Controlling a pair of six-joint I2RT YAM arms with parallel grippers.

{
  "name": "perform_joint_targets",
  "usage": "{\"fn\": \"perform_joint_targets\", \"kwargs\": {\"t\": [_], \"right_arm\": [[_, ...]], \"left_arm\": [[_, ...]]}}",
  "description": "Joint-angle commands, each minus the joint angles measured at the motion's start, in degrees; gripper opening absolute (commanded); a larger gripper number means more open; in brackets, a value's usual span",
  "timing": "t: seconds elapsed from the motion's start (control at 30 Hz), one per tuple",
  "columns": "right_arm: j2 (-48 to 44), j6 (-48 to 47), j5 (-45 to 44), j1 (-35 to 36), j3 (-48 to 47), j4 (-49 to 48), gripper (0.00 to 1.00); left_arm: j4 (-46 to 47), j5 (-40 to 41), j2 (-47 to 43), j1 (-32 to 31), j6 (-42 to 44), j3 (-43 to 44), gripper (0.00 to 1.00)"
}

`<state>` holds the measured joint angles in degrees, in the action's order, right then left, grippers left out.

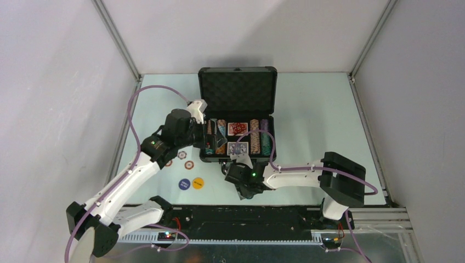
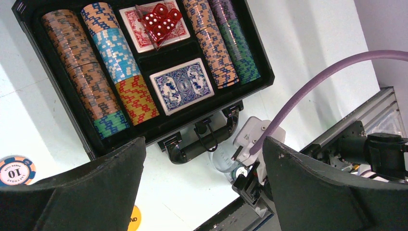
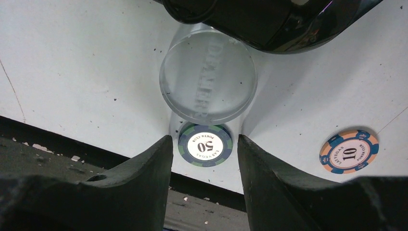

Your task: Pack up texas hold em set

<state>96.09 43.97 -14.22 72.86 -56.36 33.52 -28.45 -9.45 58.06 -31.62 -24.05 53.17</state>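
Texas hold em case (image 1: 237,87) stood open near the middle of the worktop's (image 1: 318,120) far edge, lid upright. We saw striped chips (image 2: 77,62) filling its rows, a blue deck (image 2: 183,85), and red dice (image 2: 161,19) on a red deck (image 2: 137,36). Left end effector (image 2: 204,147) hung wide open and empty beside the case's left wall. Right end effector (image 3: 204,144) stood open at the case's near side, its fingers flanking a 50 chip (image 3: 205,146) with slim gaps, next to a clear dealer button (image 3: 208,79). A 10 chip (image 3: 349,151) lay nearby.
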Motion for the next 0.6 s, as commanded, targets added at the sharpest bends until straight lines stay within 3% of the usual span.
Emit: {"fn": "perform_joint_targets", "kwargs": {"t": [0.0,0.37,0.57], "right_arm": [[-1.81,2.05,1.26,0.58,1.53,-0.01,0.56],[-2.02,2.09,0.90,0.62,1.60,0.29,0.42],[-3.80,2.09,-0.52,0.58,1.60,1.02,0.40]], "left_arm": [[0.66,-0.93,-0.40,0.42,-0.58,-0.41,0.96],[0.67,-0.92,-0.33,0.48,-0.72,-0.41,0.96],[0.63,-0.93,-0.35,0.43,-0.65,-0.33,0.96]]}}
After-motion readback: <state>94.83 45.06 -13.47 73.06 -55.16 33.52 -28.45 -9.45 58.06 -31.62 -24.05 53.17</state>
